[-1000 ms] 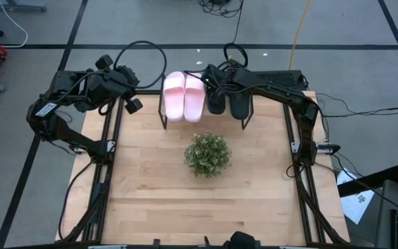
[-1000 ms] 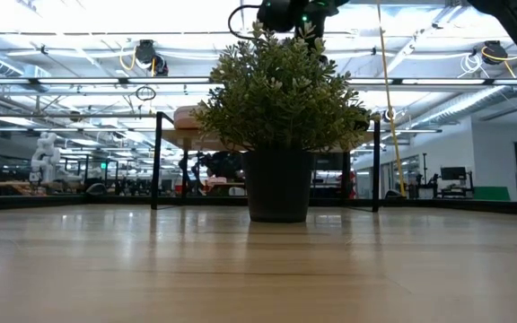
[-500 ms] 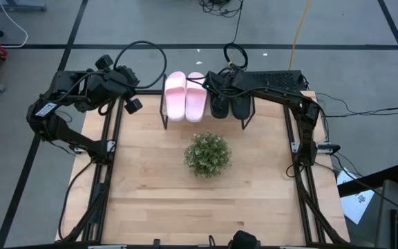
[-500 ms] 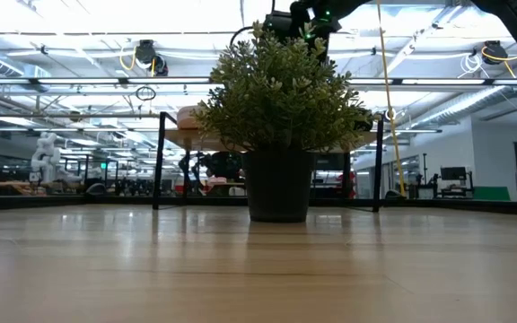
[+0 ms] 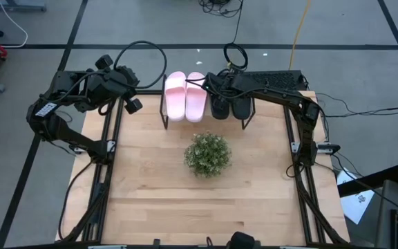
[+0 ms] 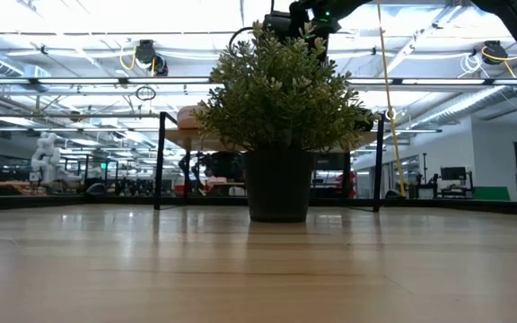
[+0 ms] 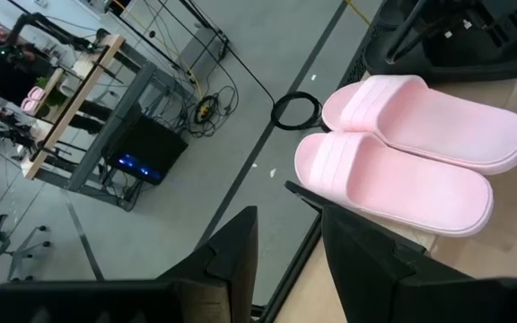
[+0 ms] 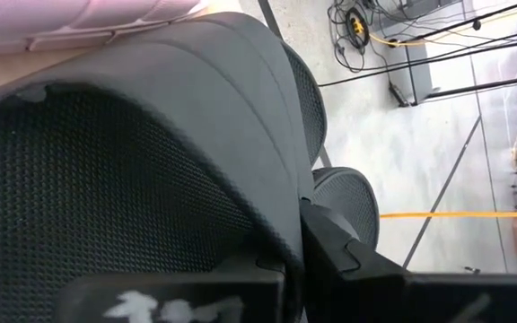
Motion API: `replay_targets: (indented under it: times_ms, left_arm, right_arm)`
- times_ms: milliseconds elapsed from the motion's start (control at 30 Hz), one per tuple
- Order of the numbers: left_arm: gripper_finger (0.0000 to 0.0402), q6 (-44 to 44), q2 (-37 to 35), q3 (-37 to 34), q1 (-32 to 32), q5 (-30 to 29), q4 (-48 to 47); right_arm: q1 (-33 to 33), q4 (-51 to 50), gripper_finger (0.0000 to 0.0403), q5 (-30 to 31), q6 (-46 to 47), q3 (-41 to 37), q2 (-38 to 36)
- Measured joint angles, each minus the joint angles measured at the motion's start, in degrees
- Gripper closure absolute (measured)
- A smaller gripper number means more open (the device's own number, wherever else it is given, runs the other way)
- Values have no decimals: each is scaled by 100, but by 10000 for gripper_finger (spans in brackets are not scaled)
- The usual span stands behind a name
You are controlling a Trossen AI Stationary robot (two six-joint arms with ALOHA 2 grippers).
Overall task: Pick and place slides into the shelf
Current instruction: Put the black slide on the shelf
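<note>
The pale pink pair of slides (image 5: 185,97) lies side by side on the shelf (image 5: 163,114) at the table's far edge, and shows in the left wrist view (image 7: 402,161) too. The black pair (image 5: 229,105) lies to its right on the same shelf top. My right gripper (image 5: 210,84) reaches in from the right, low over the left black slide (image 8: 106,161), and is shut on it. The other black slide (image 8: 348,202) lies just beside it. My left gripper (image 7: 287,260) hangs raised off the shelf's left end, open, nothing between its fingers. My right gripper pinches the left black slide between its two fingers, at the edge of the broad strap (image 8: 281,229). The fingers slant down from the table's right and far side. In the high view the slide lies flat on the shelf top beside the pink pair.
A potted green plant (image 5: 207,153) stands at mid-table just in front of the shelf and hides most of it in the low view (image 6: 276,99). The shelf's black legs (image 6: 157,161) rise on either side. Bare wood (image 5: 206,207) lies toward the near edge.
My right gripper has sunk toward the shelf top with the black slide and rolled a little, staying shut. The black slide, which stood slanted and stopped short of the shelf's near edge, now lies straighter on the shelf beside the pink pair. Over the last half second nothing has moved.
</note>
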Motion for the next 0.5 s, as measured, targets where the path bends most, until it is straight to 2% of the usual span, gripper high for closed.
replay_targets:
  times_ms: [500]
  left_arm:
    - [268, 0, 0, 0, 0, 0, 0]
  right_arm:
    - [15, 39, 401, -160, 7, 0, 0]
